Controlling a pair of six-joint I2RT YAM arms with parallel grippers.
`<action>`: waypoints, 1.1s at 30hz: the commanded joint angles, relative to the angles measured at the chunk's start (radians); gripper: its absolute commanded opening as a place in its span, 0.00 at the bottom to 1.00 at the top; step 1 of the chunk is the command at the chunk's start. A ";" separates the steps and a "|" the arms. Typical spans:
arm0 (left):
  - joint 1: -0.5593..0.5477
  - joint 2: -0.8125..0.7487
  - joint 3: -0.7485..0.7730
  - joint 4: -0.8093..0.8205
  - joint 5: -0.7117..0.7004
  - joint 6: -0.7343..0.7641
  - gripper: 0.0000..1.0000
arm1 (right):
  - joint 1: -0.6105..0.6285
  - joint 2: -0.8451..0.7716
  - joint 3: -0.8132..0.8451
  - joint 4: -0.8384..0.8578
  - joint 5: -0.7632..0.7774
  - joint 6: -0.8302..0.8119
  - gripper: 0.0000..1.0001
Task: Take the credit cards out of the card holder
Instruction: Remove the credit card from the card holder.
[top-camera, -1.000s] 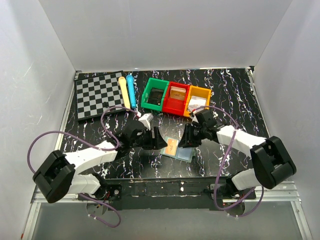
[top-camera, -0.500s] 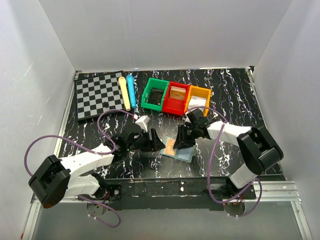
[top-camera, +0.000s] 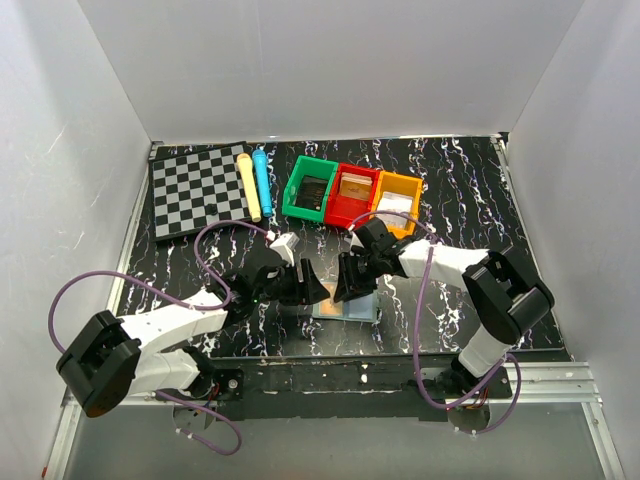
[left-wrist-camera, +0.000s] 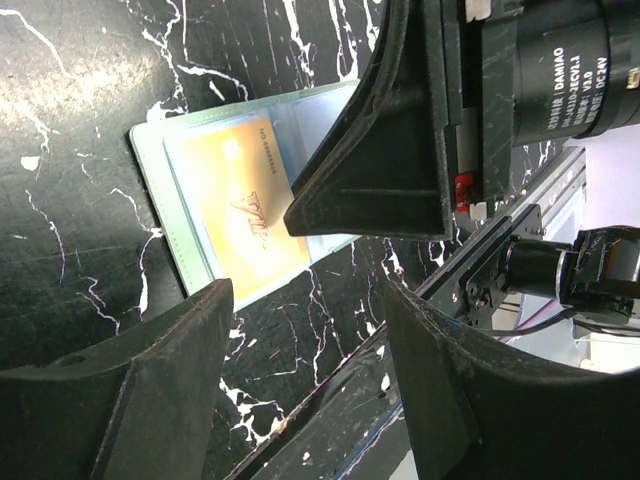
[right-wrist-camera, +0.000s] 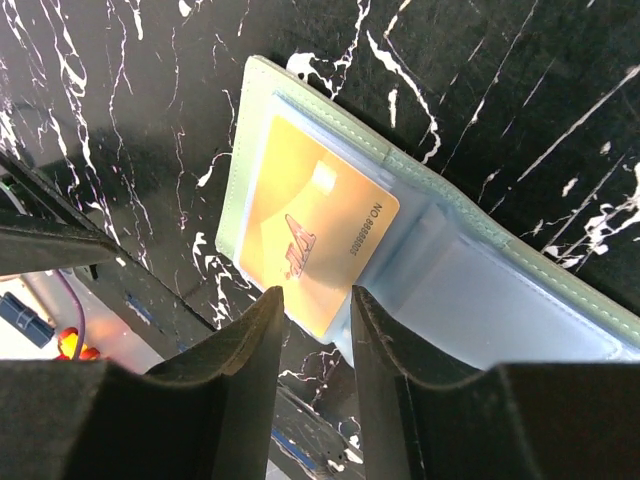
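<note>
Top view: a black marbled surface (top-camera: 470, 200) inside white walls (top-camera: 300, 70). The holder (top-camera: 352, 309) lies flat near centre, under the left fingers (top-camera: 316, 290) and right fingers (top-camera: 347, 284).
Left wrist: left fingers wide apart, empty.
Right wrist: right fingers narrowly apart above the orange card (right-wrist-camera: 310, 240), which sits in the holder; whether they touch it cannot be told.

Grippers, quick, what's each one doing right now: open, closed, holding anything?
Left gripper: open wide, holding nothing.
Right gripper: open with a narrow gap, over the edge of the tan-orange card in the card holder, holding nothing.
</note>
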 joint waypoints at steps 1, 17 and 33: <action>0.003 -0.046 -0.015 0.009 0.002 -0.001 0.61 | 0.003 -0.010 0.028 -0.019 0.009 -0.016 0.41; 0.016 0.144 0.039 0.181 0.142 -0.030 0.49 | -0.042 -0.289 -0.123 0.045 0.089 0.111 0.38; 0.028 0.259 0.053 0.056 0.027 -0.019 0.00 | -0.043 -0.181 -0.210 0.300 -0.021 0.263 0.34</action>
